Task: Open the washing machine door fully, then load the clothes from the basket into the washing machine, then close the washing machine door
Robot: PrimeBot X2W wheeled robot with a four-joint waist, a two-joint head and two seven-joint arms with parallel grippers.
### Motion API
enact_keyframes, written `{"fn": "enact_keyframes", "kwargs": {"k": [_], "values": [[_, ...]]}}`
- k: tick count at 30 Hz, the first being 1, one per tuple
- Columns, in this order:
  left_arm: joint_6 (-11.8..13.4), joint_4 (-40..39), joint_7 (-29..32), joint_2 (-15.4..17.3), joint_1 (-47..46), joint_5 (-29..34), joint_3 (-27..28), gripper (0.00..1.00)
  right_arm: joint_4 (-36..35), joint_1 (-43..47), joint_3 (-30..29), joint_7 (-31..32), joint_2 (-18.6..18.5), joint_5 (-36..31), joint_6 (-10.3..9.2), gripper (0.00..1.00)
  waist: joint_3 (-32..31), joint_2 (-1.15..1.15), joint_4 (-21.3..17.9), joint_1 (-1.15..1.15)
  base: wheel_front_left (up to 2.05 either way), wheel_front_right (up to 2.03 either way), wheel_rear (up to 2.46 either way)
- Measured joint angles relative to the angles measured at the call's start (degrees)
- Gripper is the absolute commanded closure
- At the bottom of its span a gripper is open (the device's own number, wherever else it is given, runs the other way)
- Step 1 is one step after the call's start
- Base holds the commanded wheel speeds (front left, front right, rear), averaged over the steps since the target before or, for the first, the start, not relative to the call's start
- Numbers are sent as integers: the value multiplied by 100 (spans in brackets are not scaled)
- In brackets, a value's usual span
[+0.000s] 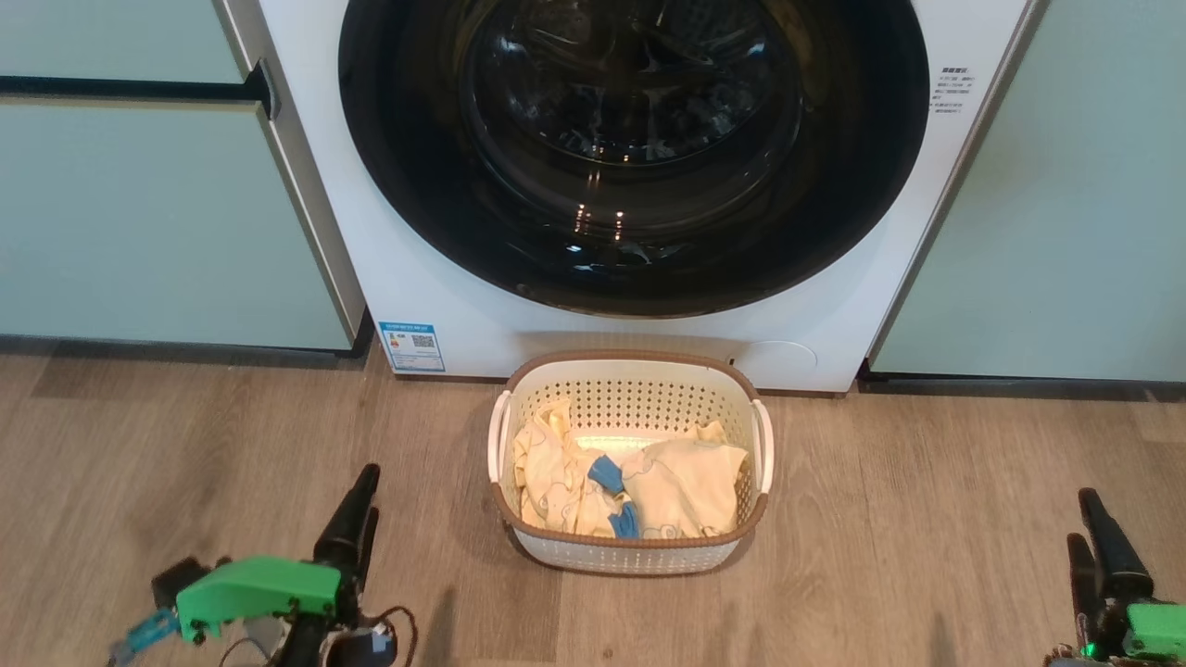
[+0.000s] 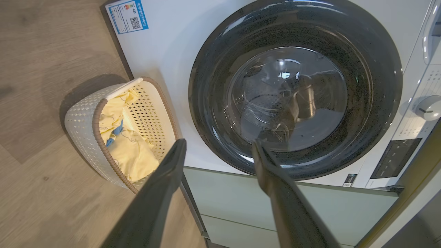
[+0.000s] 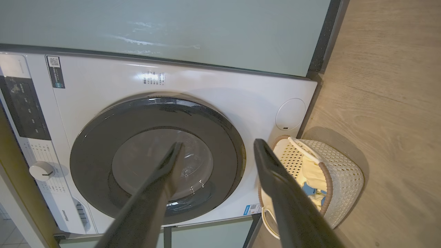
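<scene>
Blue QR-code sticker (image 1: 410,346) sits low on the washing machine (image 1: 862,315); left tool (image 2: 218,144) and right tool (image 3: 217,146) spread.

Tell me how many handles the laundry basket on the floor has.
2: one white handle on the left side of the basket, the other on its right side, both just under the brown rim. None seems hidden.

The left gripper (image 1: 363,505), two long dark tapered fingers ahead of a bright green plastic wrist housing (image 1: 250,588), points up from the lower left of the head view, its jaws spread wide and empty. The right gripper (image 1: 1084,521), at the lower right, matches it, with fingers parted and holding nothing.
</scene>
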Motion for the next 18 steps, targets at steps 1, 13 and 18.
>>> {"fn": "enact_keyframes", "kwargs": {"k": [1,13,18], "values": [[0,20,-4,12,-33,119,-25,0,25,-12,22,-40,-13,-92,0,0,-2,0,-1,0,-13,-13,27],[49,-156,-202,-21,-143,1905,108,0,186,-218,-20,-299,-167,-1875,0,0,7,0,-10,0,-10,-10,21],[58,-227,-302,-32,-144,2562,127,0,85,-219,-78,-363,-163,-2680,0,0,15,0,-14,0,0,0,0]]}}
